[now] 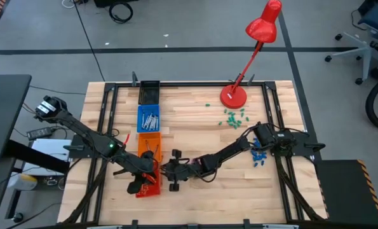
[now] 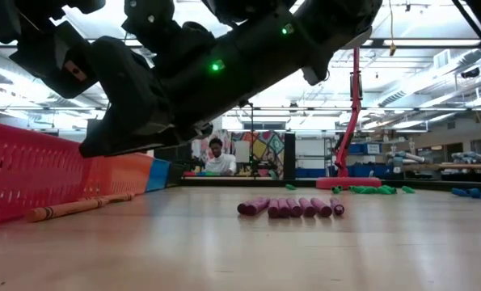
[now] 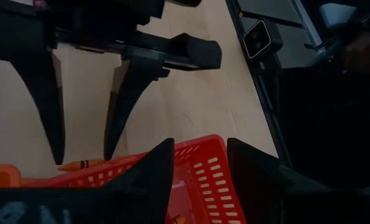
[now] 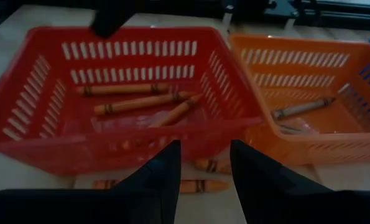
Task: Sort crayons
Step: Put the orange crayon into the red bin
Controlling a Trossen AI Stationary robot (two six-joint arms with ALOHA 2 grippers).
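Both grippers are held above the table. We see the right gripper (image 4: 202,180) with fingers apart and nothing between them, facing the red basket (image 4: 119,146) beside the orange basket (image 4: 309,149). Our left gripper (image 3: 200,180) hangs over the red basket, fingers spread and grasping nothing. Orange crayons (image 4: 144,102) lie in the red basket, two (image 4: 191,185) lie outside it, and magenta crayons (image 2: 293,207) lie in a row on the table (image 1: 195,137).

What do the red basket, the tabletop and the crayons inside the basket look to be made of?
Red basket: apparently moulded plastic, slightly glossy, with regular slotted walls. Tabletop: pale wood, probably joined strips, judging by the parallel plank lines and grain. Orange crayons: likely wax in matte paper wrappers with dark bands near the ends.
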